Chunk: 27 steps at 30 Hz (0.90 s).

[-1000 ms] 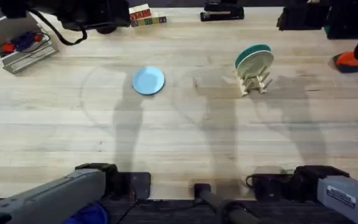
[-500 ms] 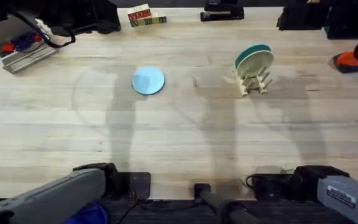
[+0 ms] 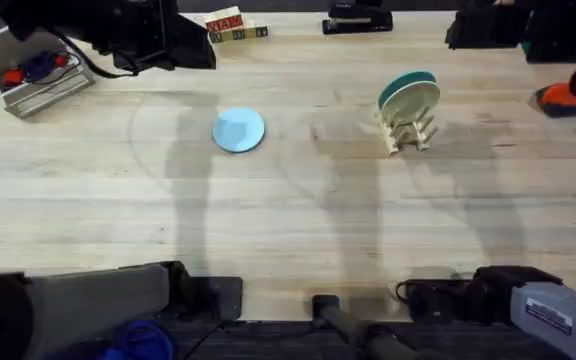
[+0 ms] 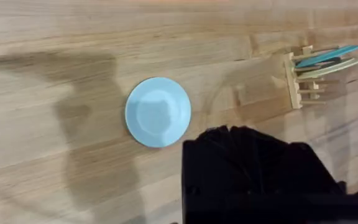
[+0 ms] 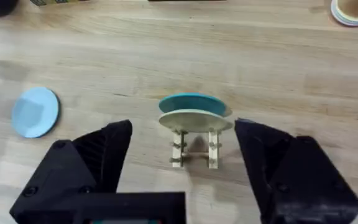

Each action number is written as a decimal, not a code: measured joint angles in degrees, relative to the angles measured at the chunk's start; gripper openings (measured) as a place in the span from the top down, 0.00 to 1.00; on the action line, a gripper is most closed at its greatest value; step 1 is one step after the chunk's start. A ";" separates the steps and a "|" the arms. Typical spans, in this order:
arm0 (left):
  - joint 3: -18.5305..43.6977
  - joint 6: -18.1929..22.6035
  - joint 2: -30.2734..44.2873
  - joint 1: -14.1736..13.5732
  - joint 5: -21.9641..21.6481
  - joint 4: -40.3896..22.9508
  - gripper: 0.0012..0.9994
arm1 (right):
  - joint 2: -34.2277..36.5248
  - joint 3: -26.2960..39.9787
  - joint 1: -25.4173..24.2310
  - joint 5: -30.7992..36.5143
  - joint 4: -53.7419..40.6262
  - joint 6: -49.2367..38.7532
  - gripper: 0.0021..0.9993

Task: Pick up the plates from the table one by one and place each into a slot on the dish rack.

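Right gripper stands with its two black fingers spread wide and nothing between them; in its own wrist view the dish rack sits straight ahead in the gap between the fingers, well clear of both. That view shows the rack face-on: the cream plate stands upright in the nearer slot and the teal plate upright just behind it, the two nearly touching at their rims. Off to the side of one finger, the light blue plate lies flat on the table.

Left gripper appears in its wrist view as a dark block, and its fingers are closed. The light blue plate lies just beyond and beside it, apart from it. This view catches the rack edge-on, farther away, so the two standing plates read as thin tilted slivers, which the overhead does not give.

From overhead, the light blue plate rests flat near the table's middle, well apart from the rack, and the left arm looms dark at the far left edge, past the plate.
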 joint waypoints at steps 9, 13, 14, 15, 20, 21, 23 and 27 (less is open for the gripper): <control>0.00 4.53 1.76 6.23 9.54 -0.24 0.96 | 0.00 0.00 0.00 0.00 0.00 -0.01 0.00; 0.00 6.21 1.78 6.78 12.12 -0.48 0.96 | 0.00 0.00 0.00 0.00 0.02 0.00 0.00; 0.00 6.44 1.76 6.77 12.51 -0.48 0.96 | 0.00 0.00 0.00 0.00 0.00 -0.01 0.00; 0.00 6.63 1.76 6.76 12.88 -0.52 0.96 | 0.00 0.00 0.00 0.00 0.00 -0.01 0.00; 0.00 7.24 1.78 6.76 13.51 -1.94 0.96 | 0.00 0.00 0.00 0.00 0.00 0.00 0.00; 0.00 7.32 1.78 6.76 13.44 -2.19 0.96 | 0.00 0.00 0.00 0.00 0.00 -0.01 0.00; 0.00 7.41 1.80 6.76 13.23 -2.79 0.96 | 0.00 0.00 0.00 0.00 0.00 0.02 0.01; 0.01 7.44 2.03 6.76 12.93 -3.92 0.96 | 0.00 0.00 0.00 0.00 0.00 -0.01 0.01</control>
